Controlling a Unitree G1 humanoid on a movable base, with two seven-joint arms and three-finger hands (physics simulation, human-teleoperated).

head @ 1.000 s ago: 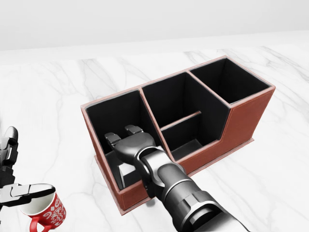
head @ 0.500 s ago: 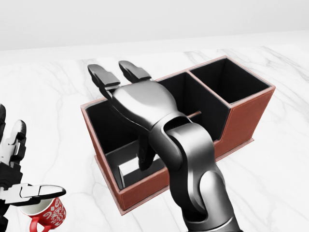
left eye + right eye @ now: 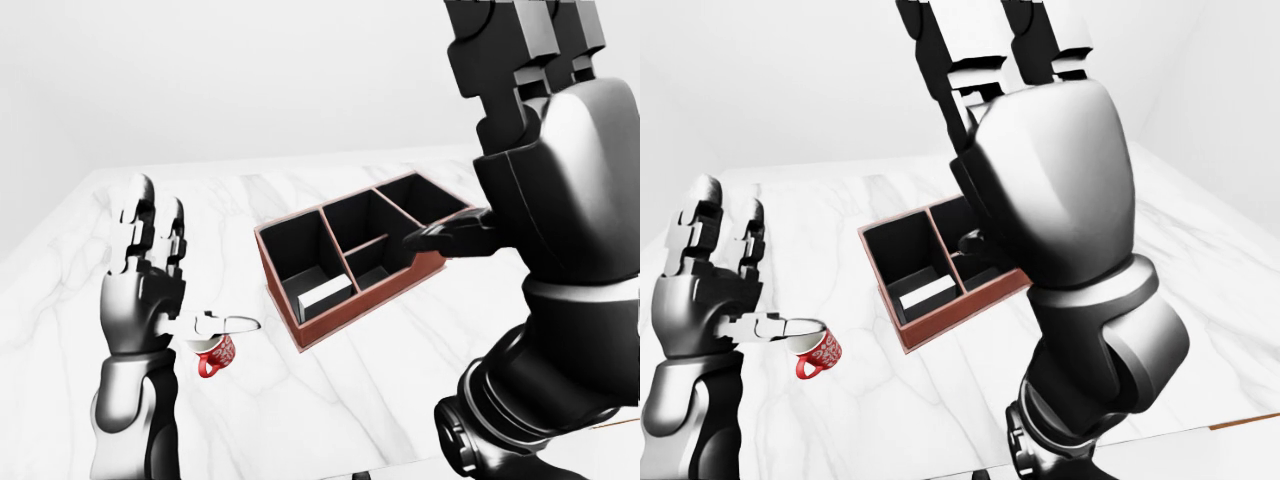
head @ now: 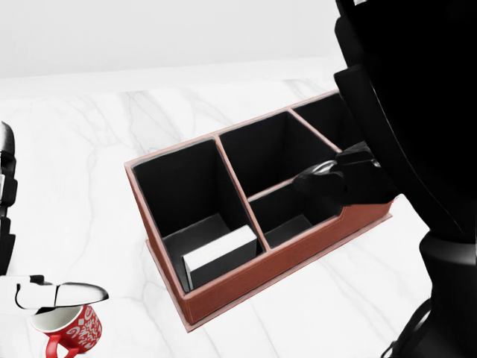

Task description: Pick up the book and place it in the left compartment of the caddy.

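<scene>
Book (image 4: 221, 257) is lying in the caddy's (image 4: 246, 283) left compartment, so you're holding the right hand (image 3: 1040, 150) open and empty to the right of it; left hand (image 3: 150, 270) open beside the mug (image 4: 71, 328).

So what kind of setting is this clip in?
Probably a simulated tabletop or counter: a white marble surface against blank pale walls, bearing only a red-brown caddy with a book in its left compartment, and a red mug.

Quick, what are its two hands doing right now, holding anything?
Left hand: open, fingers spread upright, holding nothing; the red patterned mug sits just under its thumb.
Right hand: open, raised, empty.
</scene>
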